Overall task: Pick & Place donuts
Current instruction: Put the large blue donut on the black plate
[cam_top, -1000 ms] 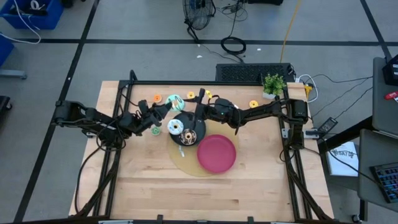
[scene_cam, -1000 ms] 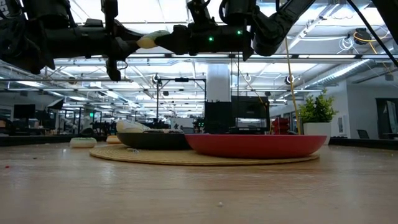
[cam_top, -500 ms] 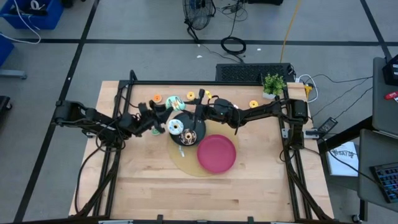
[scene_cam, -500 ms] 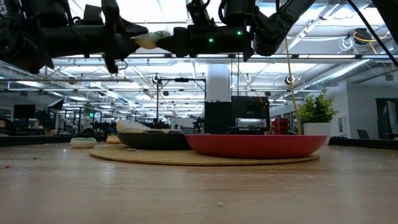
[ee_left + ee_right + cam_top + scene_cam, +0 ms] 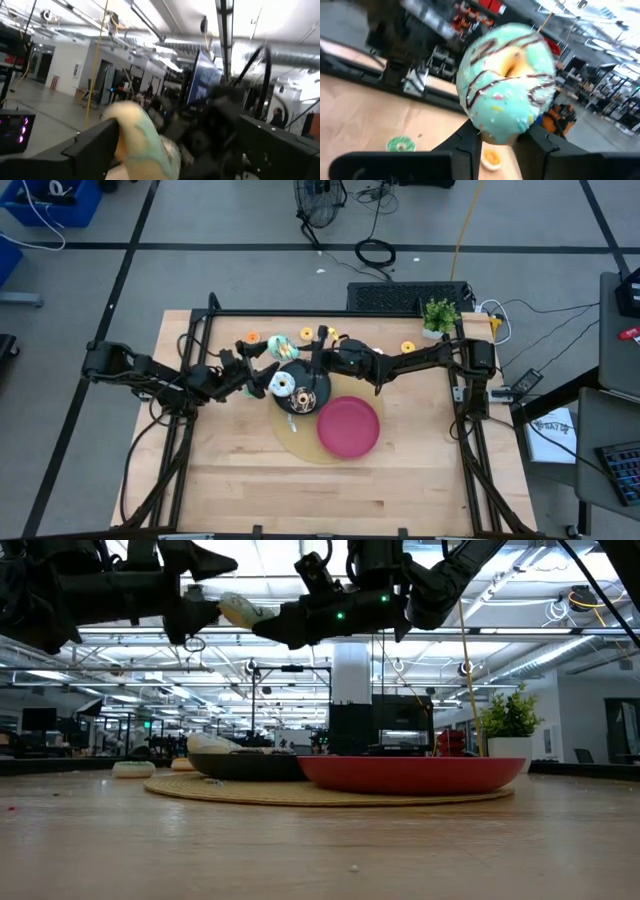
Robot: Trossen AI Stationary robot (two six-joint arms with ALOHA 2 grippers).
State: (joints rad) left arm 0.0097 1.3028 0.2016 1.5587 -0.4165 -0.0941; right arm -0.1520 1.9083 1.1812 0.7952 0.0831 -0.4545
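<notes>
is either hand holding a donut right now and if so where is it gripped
Yes. The right hand pinches the teal donut by its lower rim, raised above the table. The left hand has its fingers wide apart beside it, holding nothing.

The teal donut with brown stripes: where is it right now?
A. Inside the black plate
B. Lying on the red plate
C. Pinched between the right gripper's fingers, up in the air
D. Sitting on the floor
C. The right wrist view shows the teal donut clamped between the right gripper's two dark fingers, lifted above the table, not lying on any plate.
</notes>
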